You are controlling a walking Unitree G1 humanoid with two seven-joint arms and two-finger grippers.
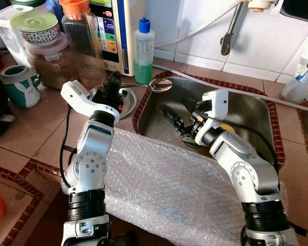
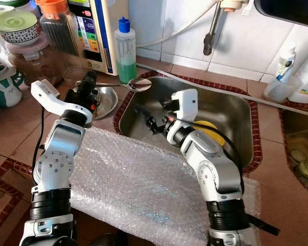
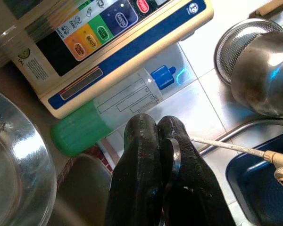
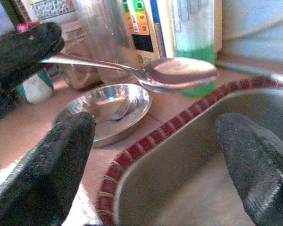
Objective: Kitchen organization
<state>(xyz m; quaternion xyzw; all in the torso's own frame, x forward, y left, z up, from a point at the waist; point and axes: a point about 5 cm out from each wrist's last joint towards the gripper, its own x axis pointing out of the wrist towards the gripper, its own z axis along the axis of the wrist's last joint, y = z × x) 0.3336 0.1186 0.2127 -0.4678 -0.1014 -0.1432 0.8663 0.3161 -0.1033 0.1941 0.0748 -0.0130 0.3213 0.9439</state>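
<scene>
Left gripper [image 1: 114,82] pinching spoon [image 1: 159,85] handle, fingers closed, holding it over steel bowl [image 1: 127,100]. Right gripper [image 4: 155,160] hovering wide over sink [image 1: 256,115]. Spoon awaiting placement; organization appearing early.

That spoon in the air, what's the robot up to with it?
The left gripper is pinching the handle of a spoon and holding it level over the corner of the steel sink, above a small metal dish on the counter. The right gripper is open over the sink, fingers pointed toward the spoon. A sheet of bubble wrap lies in front.
</scene>
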